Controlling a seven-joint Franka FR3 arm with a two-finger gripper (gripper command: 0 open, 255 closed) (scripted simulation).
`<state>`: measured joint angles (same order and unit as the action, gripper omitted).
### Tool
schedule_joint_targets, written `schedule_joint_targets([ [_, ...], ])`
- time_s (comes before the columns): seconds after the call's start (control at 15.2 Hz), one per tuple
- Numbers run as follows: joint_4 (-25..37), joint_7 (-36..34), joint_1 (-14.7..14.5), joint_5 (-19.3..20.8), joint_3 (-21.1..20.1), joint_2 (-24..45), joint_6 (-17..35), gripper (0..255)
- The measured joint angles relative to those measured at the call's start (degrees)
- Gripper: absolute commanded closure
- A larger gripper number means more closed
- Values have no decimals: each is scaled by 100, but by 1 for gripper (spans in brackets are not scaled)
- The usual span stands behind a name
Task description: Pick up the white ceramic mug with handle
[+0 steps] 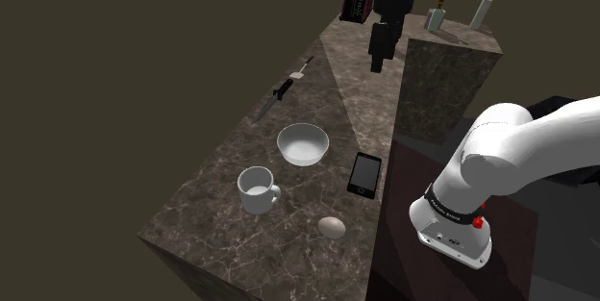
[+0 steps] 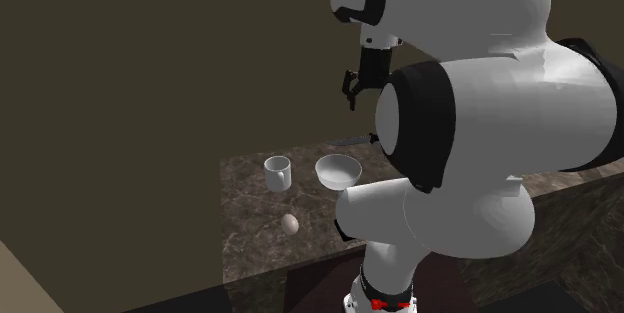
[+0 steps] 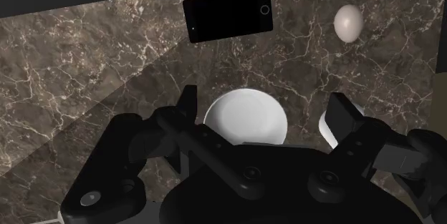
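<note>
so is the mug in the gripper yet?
No, the open gripper hangs well above the counter while the mug stands free beside the bowl.

No readable text or labels (anywhere)

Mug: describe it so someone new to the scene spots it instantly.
Start at the dark marbled countertop and go to its end at the shoulder view's lower left. The mug stands upright there, nearer the camera than the white bowl. Unlike the bowl and the egg, it has a handle.

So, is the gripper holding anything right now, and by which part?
Nothing. The gripper hangs open high above the counter; the white mug stands untouched.
</note>
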<state>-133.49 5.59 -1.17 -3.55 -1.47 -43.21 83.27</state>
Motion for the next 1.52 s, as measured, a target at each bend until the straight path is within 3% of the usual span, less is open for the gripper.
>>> schedule_joint_targets([
  [0.2,-76,-67,-42,-61,-96,109,190,0],
  [0.66,-483,-421,-272,-354,-630,818,1360,0],
  [1.06,-564,-746,-443,-493,-1103,1741,2413,0],
  [1.52,-331,-1167,-562,-368,-1579,3058,3535,0],
])
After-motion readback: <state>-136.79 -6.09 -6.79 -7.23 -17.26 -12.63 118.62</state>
